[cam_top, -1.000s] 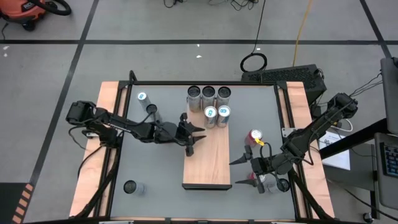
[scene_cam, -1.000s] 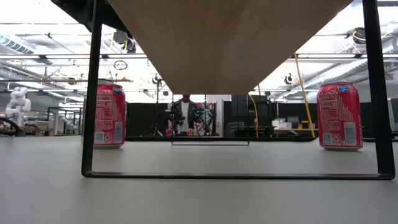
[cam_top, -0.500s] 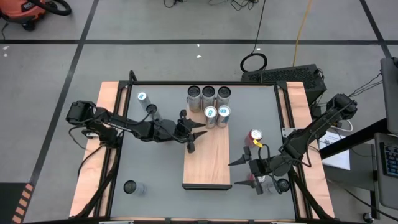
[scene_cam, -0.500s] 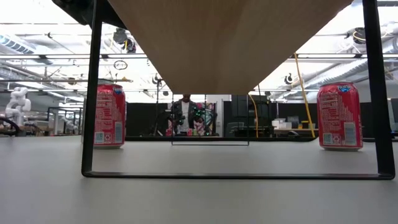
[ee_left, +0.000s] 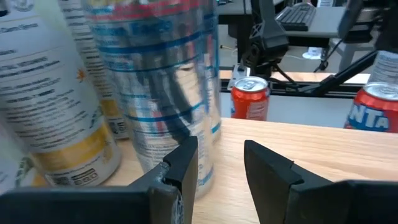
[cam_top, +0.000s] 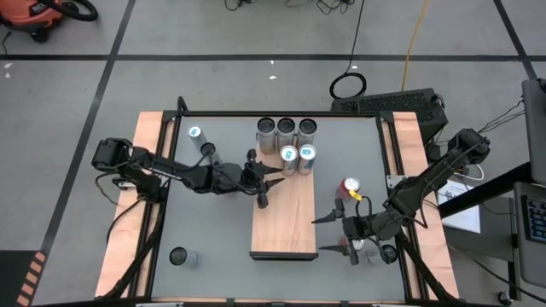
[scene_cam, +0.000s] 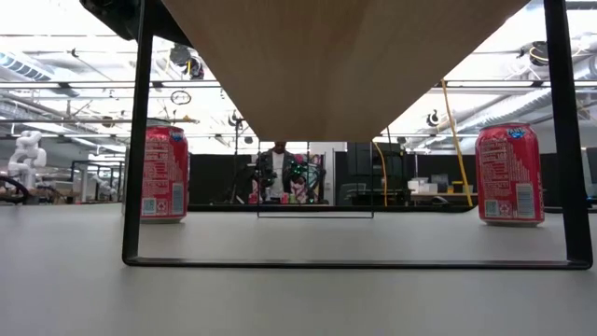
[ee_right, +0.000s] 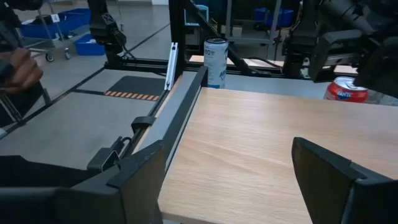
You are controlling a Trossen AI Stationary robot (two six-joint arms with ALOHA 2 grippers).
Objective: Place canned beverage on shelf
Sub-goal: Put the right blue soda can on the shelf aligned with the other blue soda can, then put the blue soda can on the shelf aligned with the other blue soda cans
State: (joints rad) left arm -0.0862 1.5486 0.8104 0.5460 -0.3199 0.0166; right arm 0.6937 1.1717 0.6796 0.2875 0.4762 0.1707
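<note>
My left gripper (cam_top: 267, 189) hangs spread over the shelf's (cam_top: 285, 223) left edge, just beside two silver-and-blue cans (cam_top: 298, 159) standing on the shelf's far end. My right gripper (cam_top: 329, 234), also spread wide, waits off the shelf's right edge near its front corner. A red can (cam_top: 350, 188), perhaps untouched, stands on the table beside that edge.

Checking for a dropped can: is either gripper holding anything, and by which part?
Nothing is held. The left gripper is open over the light-brown wooden shelf; the right gripper is open, empty, at its right edge.
</note>
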